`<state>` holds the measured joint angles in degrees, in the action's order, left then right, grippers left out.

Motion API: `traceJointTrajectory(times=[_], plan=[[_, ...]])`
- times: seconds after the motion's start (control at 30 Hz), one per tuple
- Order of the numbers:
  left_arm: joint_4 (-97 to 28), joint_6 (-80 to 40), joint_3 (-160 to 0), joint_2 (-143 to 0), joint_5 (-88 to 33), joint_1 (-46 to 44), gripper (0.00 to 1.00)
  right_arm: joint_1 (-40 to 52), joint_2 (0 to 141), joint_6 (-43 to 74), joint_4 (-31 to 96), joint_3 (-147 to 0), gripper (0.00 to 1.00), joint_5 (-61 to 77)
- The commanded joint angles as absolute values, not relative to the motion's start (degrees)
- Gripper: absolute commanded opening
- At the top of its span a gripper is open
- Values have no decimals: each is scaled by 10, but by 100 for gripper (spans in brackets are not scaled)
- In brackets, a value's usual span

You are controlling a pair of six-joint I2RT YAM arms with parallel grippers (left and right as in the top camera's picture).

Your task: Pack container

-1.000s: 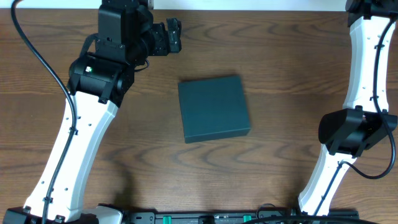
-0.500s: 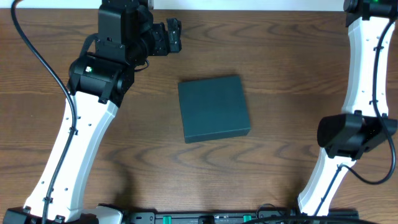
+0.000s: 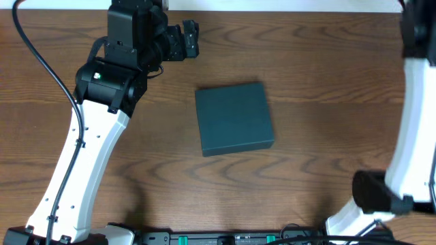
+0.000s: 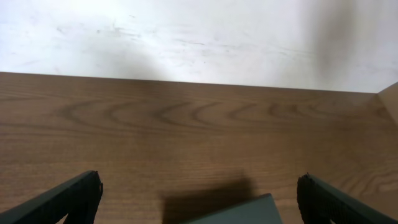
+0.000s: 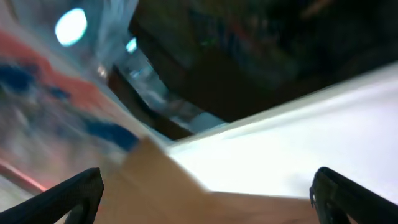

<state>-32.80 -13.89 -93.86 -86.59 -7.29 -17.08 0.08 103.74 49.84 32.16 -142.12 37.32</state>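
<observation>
The dark teal container (image 3: 234,119) lies flat in the middle of the table with its lid down. One corner of the container (image 4: 245,213) shows at the bottom of the left wrist view. My left gripper (image 3: 191,39) hovers over the far left of the table, up and left of the box. Seen from its own wrist, the left gripper (image 4: 199,188) is open with bare wood and a corner of the container between the fingers. My right gripper (image 5: 206,186) is open and empty too, in a blurred view of the table's edge. It does not show in the overhead view.
The wooden table (image 3: 320,75) ends at a white wall (image 4: 199,37) along the far side. The right arm (image 3: 415,136) stands tall along the right edge, its elbow near the front right corner. Dark clutter (image 5: 249,56) beyond the table is blurred.
The right arm has swung out to the right, its elbow dropping toward the front edge. The left arm and the container have stayed still.
</observation>
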Motion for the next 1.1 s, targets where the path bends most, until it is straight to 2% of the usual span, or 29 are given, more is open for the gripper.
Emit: traceJointTrajectory(times=[0.0, 0.07, 0.17, 0.33, 0.8, 1.07], plan=[[-327, -139, -943, -868, -72, -171, 99, 45, 993, 138, 388, -1426, 99, 272], [-327, -138, -943, -868, -72, -171, 99, 75, 969, 44, 430, -1415, 99, 207], [-327, -138, -943, -868, -72, -171, 98, 115, 930, -34, 460, -1374, 99, 109], [-327, -139, -943, -868, -72, -171, 99, 131, 844, -77, 442, -1233, 99, 53], [-327, -139, -943, -868, -72, -171, 99, 81, 575, -85, 117, -682, 99, 61], [-327, -138, -943, -868, -72, -171, 99, 63, 429, -85, -35, -434, 99, 62]])
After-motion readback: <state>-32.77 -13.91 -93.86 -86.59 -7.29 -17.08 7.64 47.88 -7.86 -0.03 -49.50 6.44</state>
